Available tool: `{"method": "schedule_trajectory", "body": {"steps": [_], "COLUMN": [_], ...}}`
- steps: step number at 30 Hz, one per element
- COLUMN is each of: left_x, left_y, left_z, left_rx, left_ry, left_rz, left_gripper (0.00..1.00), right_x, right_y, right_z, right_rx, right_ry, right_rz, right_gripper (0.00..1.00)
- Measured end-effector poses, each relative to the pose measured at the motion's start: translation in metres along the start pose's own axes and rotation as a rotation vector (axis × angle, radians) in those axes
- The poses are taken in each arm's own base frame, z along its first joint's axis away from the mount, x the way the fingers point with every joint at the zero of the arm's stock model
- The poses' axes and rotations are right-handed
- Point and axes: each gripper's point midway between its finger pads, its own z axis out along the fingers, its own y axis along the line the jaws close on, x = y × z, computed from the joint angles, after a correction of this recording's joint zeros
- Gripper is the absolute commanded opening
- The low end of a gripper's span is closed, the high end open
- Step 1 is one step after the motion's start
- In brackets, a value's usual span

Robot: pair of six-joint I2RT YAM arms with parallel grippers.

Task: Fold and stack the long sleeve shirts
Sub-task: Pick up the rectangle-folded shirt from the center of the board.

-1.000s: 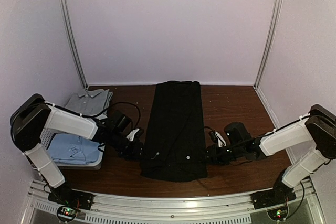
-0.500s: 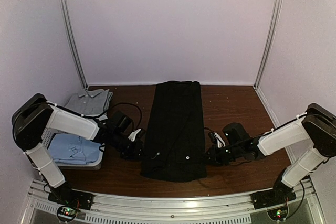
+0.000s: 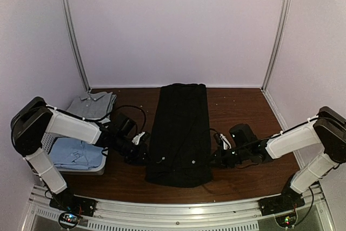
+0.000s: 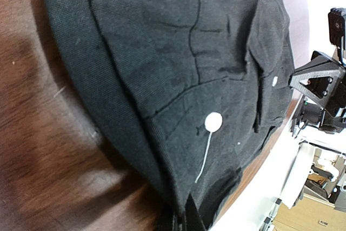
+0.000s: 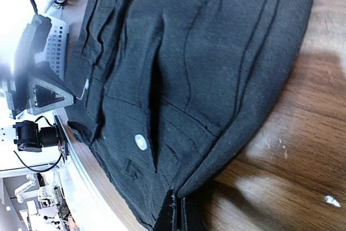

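The black shirt [image 3: 181, 133] lies flat on the brown tabletop [image 3: 243, 112], folded into a long narrow strip that runs from between the two pincers away toward the back wall. The left pincer [image 3: 145, 156] is down at the strip's left edge, near its near end, with its jaws closed and pinching the cloth there. In the left wrist view its tips [image 4: 181, 221] meet at the bottom of the picture with the dark folded edge caught between them. Just ahead of those tips on the cloth sits a small white button [image 4: 213, 121] with a loose white thread trailing from it. The right pincer [image 3: 212, 159] is at the opposite edge of the same strip, straight across from the left one. It too is closed tight on the cloth. In the right wrist view its tips [image 5: 175, 215] clamp the rounded fold of the shirt where it meets the wood, and a second white button [image 5: 140, 142] sits a little ahead of them. Behind the left pincer, on the outer side of its arm, a light blue shirt [image 3: 75, 152] lies on a white lattice basket [image 3: 47, 142]. A grey shirt [image 3: 94, 104] lies just beyond that, toward the back corner, well apart from both pincers.
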Motion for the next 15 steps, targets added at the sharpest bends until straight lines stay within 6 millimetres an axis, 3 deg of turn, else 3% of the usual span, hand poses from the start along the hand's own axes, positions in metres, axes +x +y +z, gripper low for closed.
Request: {"method": "schedule_trajectory", "body": {"steps": [11, 15], "left_x": [-0.007, -0.016], "left_y": [-0.014, -0.014], "left_z": [-0.010, -0.016], "left_rx": [0.043, 0.065], "left_ry": [-0.030, -0.050], "left_rz": [-0.006, -0.030], "left_gripper": [0.00, 0.00], "right_x": [-0.013, -0.030], "right_y": [0.013, 0.020], "right_z": [-0.007, -0.012], "right_rx": [-0.036, -0.053], "right_ry": [-0.032, -0.072], "right_rz": [-0.005, -0.001], "right_gripper": [0.00, 0.00]}}
